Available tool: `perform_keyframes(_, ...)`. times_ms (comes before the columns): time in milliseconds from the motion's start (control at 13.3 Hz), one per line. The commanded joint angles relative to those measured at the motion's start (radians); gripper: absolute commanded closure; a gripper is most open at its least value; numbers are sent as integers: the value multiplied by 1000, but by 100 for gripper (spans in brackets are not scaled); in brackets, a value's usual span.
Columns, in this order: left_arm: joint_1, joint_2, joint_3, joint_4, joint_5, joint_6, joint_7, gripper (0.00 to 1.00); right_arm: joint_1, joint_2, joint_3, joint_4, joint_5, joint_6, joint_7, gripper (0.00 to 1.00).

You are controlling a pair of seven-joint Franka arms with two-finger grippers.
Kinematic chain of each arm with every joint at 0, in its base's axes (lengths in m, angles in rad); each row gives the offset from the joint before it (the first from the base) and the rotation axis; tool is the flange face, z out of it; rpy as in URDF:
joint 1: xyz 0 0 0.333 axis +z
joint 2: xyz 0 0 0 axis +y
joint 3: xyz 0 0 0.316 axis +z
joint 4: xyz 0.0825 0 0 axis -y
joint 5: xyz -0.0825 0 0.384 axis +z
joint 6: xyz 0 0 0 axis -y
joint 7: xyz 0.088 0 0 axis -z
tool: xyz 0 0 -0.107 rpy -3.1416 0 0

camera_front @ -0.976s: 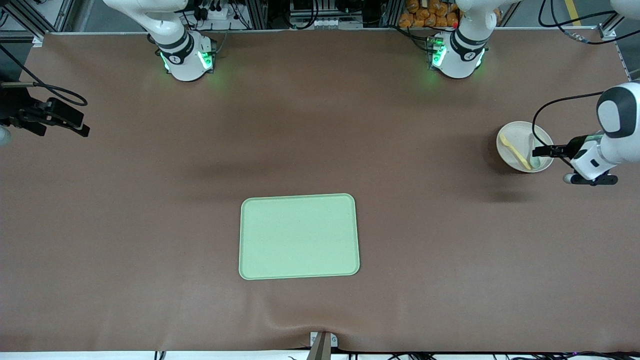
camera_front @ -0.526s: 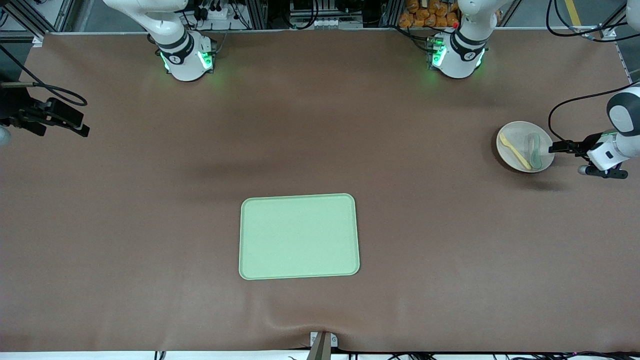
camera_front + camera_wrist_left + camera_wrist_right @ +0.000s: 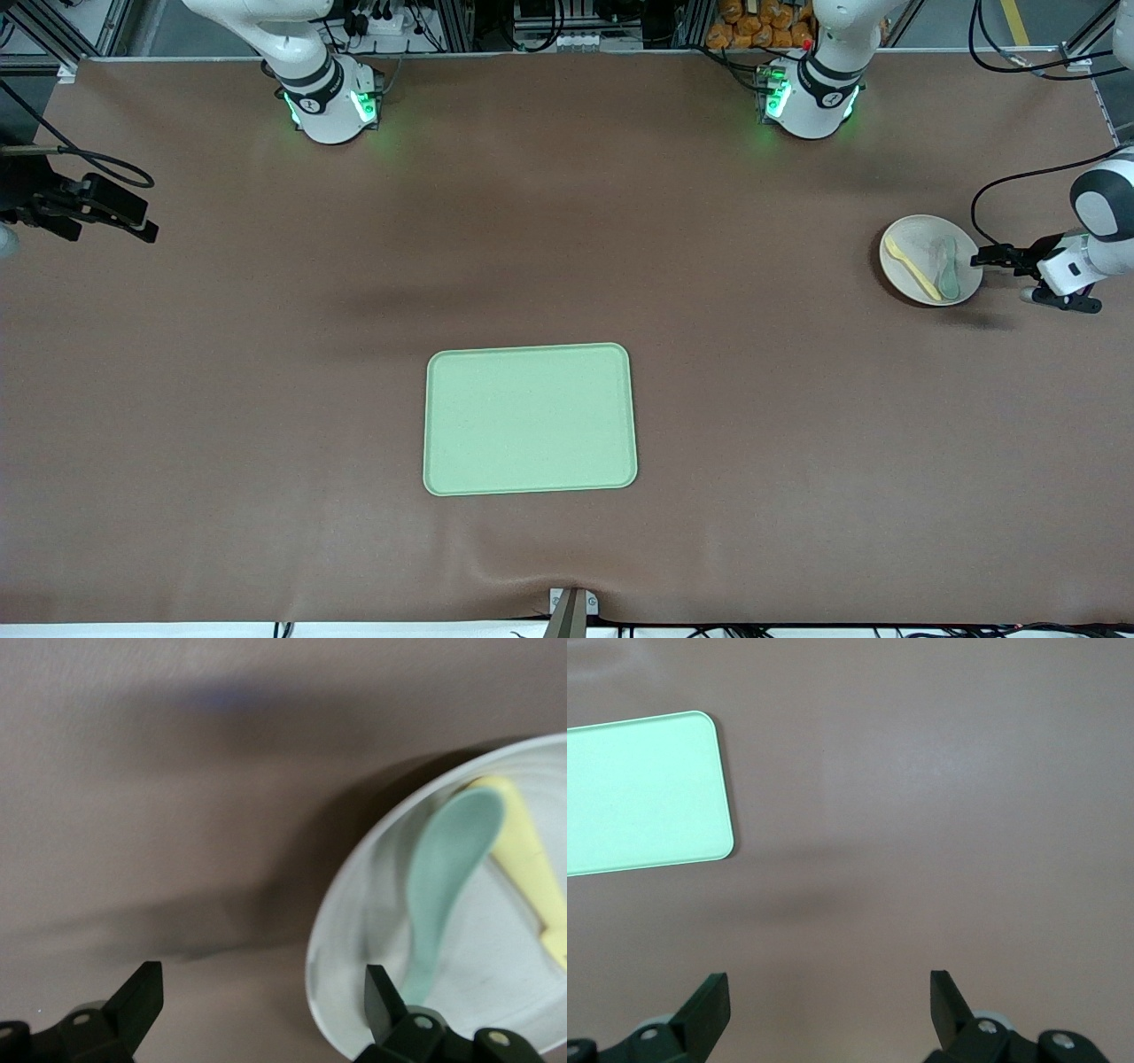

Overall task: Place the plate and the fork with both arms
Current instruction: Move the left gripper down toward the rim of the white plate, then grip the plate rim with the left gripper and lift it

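Note:
The pale round plate (image 3: 917, 244) lies at the left arm's end of the table. On it lie the yellow fork (image 3: 912, 267) and a grey-green spoon (image 3: 949, 266). My left gripper (image 3: 977, 260) is open and low at the plate's edge, on the side away from the tray. In the left wrist view the plate's rim (image 3: 350, 930) sits between my open fingers (image 3: 263, 1005), with the spoon (image 3: 443, 877) and the fork (image 3: 527, 855) farther in. My right gripper (image 3: 142, 227) waits open over the right arm's end of the table, and it is empty in its wrist view (image 3: 830, 1005).
A rectangular light-green tray (image 3: 530, 418) lies in the middle of the table, nearer the front camera; it also shows in the right wrist view (image 3: 647, 793). Brown mat covers the table. A cable hangs by the left wrist (image 3: 1010, 186).
My left gripper has drawn back from over the spoon to the plate's edge and come lower. Plate, fork and spoon have not moved. The right arm is still.

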Motion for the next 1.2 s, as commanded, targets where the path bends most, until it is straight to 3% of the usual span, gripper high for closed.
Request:
perform_keyframes(0,4,16,-11,-2,18,21,3,0,-18,2,8,2,14,0,-16,0)
perform_keyframes(225,2,27,-15,-2,18,24,3,0,-18,2,8,2,14,0,-16,0)
perform_keyframes(300,2,30,-18,-4,13,26,2,12,-18,0,8,2,14,0,-16,0)
perform_keyframes(375,4,32,-27,-4,5,28,2,64,-18,2,8,2,14,0,-16,0)
perform_keyframes(451,2,33,-30,-4,4,28,0,96,-18,0,8,2,14,0,-16,0)
perform_keyframes(526,2,33,-31,-5,4,28,2,100,-18,0,8,2,14,0,-16,0)
perform_keyframes(1126,2,-8,-70,1,4,0,5,100,-18,2,8,2,14,3,-16,0)
